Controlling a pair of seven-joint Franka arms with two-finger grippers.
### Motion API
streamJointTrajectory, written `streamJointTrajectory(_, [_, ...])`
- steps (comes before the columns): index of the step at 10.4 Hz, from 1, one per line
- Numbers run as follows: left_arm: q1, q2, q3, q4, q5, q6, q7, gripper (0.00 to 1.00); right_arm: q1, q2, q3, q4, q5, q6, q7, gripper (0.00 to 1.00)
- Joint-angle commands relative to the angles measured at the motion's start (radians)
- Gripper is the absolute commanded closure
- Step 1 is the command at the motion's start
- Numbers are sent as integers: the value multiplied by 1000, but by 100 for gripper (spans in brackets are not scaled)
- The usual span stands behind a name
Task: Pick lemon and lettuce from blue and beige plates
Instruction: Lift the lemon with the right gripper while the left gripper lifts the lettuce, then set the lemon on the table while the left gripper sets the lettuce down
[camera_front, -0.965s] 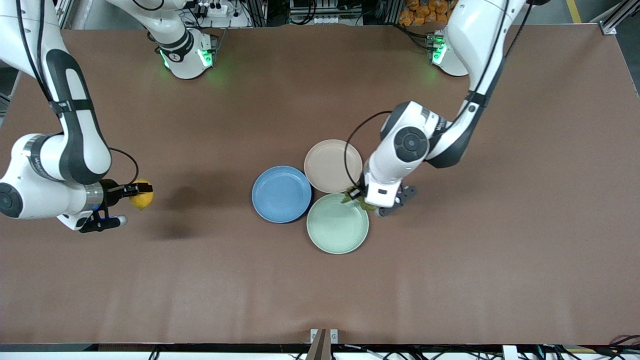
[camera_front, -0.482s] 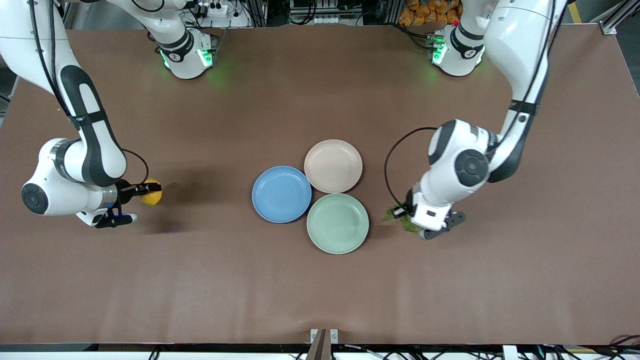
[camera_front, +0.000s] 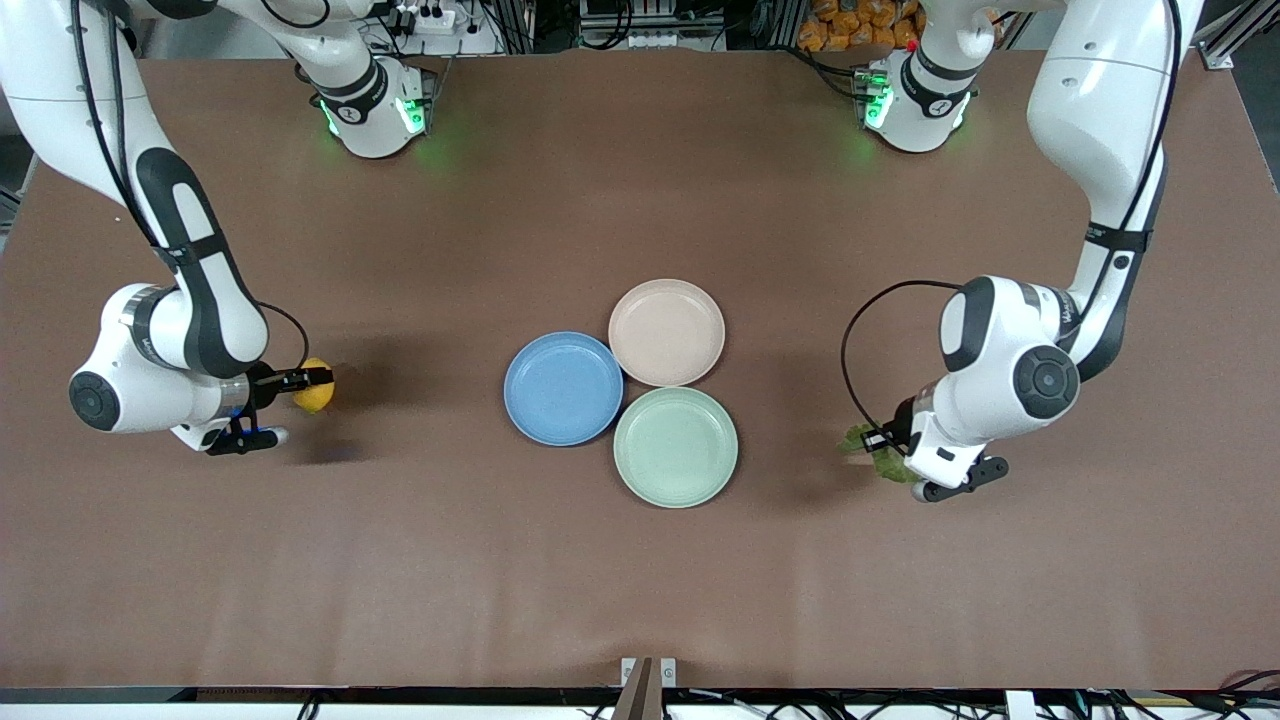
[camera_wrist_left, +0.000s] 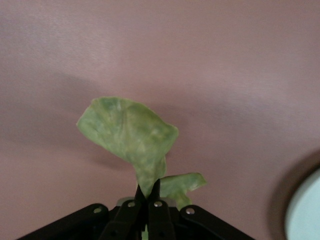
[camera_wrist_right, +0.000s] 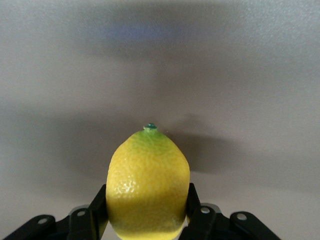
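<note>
Front view: we logged the yellow lemon (camera_front: 316, 397) clamped in the right gripper (camera_front: 300, 381), the wrinkly green lettuce (camera_front: 872, 455) pinched in the left gripper (camera_front: 888, 440).

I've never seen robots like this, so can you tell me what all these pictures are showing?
These are two white robot arms at a brown table. One picture looks down from a high camera; the other two come from little cameras on the arms' wrists. In the middle sit three bare plates that touch: the blue plate, the beige plate and a mint-green plate. The right claw pinches the lemon above the right arm's end of the table. The left claw pinches the lettuce by its stem above the left arm's end.
</note>
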Motion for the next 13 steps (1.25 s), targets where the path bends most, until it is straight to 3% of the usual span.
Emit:
streamJointTrajectory(1, [41,11,-12,0,27,-5,76,96,-2,7,-4,-4,50,8,-15,66])
streamJointTrajectory(2, [46,11,-12,1,27,-5,103,32,-2,6,-4,2,63,-1,-13,34])
streamJointTrajectory(3, [45,5,-12,3,28,-5,103,0,-3,-5,-4,5,68,-11,-13,0])
streamJointTrajectory(4, [43,2,-12,6,28,-6,101,0,-3,-17,-6,35,68,-55,-13,0])
streamJointTrajectory(7, [40,-44,-12,15,65,-42,101,0,-3,-28,-39,283,61,-321,-15,0])
streamJointTrajectory(9, [40,-102,-12,21,123,-84,101,0,7,-36,-74,409,56,-394,-13,0])
streamJointTrajectory(12, [45,-196,-12,92,142,-251,103,0,12,-138,-84,443,41,-402,-3,0])
streamJointTrajectory(13, [45,-222,-15,139,171,-331,103,0,17,-184,-82,443,-5,-403,-1,0])
